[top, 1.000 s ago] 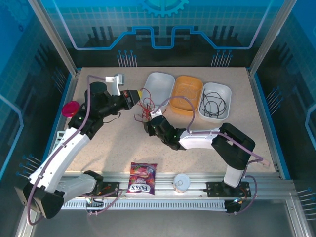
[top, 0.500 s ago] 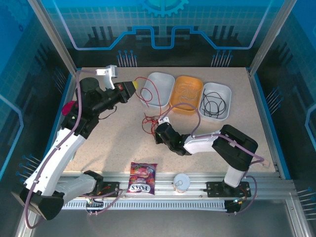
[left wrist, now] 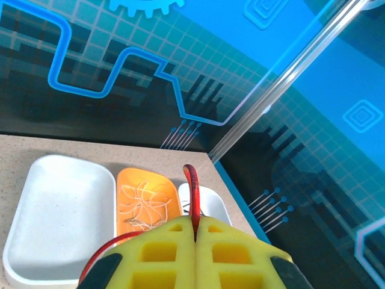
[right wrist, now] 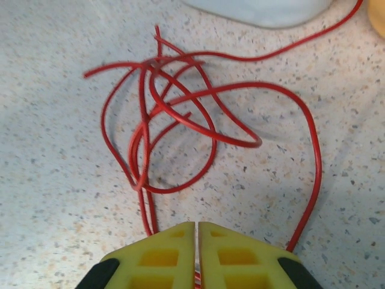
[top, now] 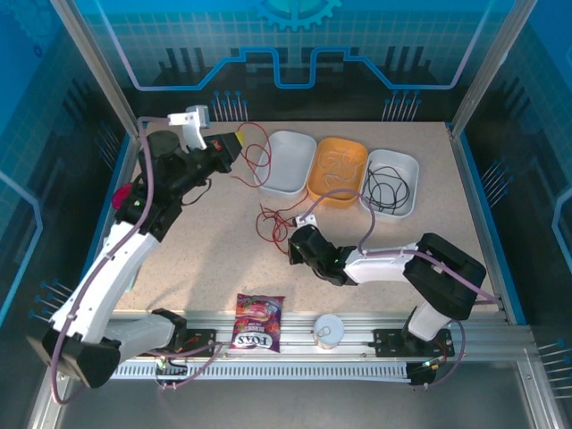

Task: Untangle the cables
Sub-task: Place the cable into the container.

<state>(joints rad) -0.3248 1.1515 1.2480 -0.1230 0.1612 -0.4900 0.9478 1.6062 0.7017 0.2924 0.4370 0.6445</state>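
We are gripping the red cable (right wrist: pixel 180 117) with both hands closed: our left hand (left wrist: pixel 195 226) is pinching it near the white tray (top: pixel 295 156), our right hand (right wrist: pixel 197 227) is clamping strands beside its tangle on the bench (top: pixel 206 241).

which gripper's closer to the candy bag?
Right. The right gripper is mid-table, just beyond the candy bag; the left gripper is far back, beside the empty white tray.
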